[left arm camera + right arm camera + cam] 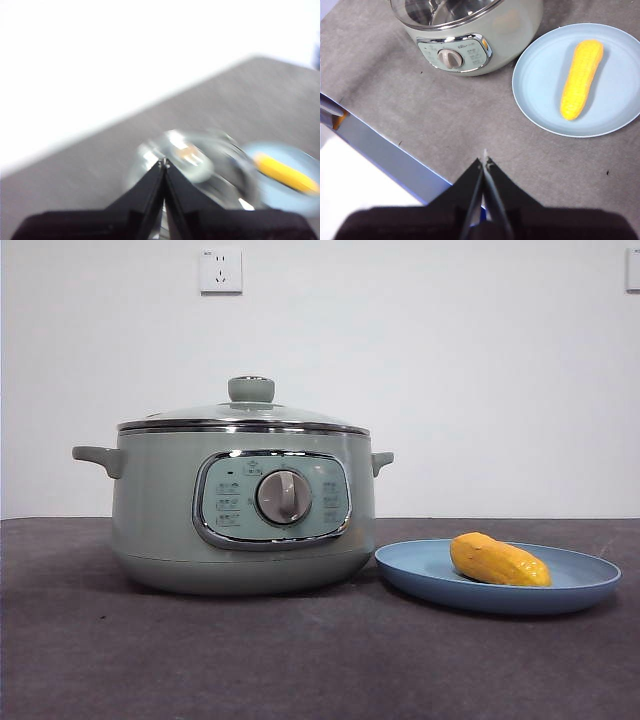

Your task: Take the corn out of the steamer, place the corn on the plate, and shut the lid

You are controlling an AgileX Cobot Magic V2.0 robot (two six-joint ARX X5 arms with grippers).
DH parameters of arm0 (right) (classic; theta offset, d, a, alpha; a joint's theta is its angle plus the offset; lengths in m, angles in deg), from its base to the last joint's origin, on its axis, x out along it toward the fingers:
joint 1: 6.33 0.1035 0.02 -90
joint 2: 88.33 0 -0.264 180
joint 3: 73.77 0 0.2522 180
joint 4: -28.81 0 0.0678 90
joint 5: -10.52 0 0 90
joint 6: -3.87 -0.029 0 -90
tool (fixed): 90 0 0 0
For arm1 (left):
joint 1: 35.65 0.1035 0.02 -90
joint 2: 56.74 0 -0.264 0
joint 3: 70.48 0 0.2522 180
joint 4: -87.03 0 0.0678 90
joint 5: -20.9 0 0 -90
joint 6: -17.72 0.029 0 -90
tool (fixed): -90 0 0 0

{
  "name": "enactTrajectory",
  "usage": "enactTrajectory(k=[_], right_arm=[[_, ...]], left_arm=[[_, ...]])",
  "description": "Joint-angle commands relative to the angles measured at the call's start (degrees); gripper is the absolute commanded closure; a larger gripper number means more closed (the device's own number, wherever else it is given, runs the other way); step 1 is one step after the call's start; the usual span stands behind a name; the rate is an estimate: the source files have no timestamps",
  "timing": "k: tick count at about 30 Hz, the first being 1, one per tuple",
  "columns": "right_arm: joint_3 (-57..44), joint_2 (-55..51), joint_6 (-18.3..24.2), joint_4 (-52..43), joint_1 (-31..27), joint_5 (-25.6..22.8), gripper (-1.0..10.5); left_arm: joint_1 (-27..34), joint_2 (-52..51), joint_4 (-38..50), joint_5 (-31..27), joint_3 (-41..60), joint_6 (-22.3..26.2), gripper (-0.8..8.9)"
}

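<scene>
Corn [499, 560] lies on the light-blue plate [590, 588], nearest the camera, just beside the steamer [240, 515]. It looks light, firm and bumpy, best pinched across its thick middle. Behind, the glass lid [245, 417] sits on the pot; breakable and likely heavy, it offers its knob. The right gripper [485, 161] and left gripper [164, 162], blurred, seem pressed together, empty.
</scene>
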Motion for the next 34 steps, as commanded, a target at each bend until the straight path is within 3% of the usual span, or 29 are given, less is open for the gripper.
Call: enactTrajectory(k=[1,8,17,28,34], right_arm=[[-0.44,-0.02,0.09,-0.11,0.13,-0.13,9.5],[-0.44,-0.02,0.09,-0.11,0.13,-0.15,9.5],[-0.44,-0.02,0.11,-0.11,0.13,-0.15,9.5],[-0.44,-0.02,0.09,-0.11,0.13,-0.15,9.5],[-0.44,-0.02,0.09,-0.11,0.13,-0.15,9.5]], left_arm=[[3.96,-5.11,9.05,-0.39,8.52,1.81,8.17],[7.34,-18.67,20.70,-9.84,30.12,1.68,8.17],[9.70,-31.34,22.93,-11.76,50.36,-1.20,8.17],[10.82,-42.05,23.19,-13.59,61.75,-4.42,8.17],[10.82,-42.03,19.34,-13.79,62.51,-5.79,8.17]])
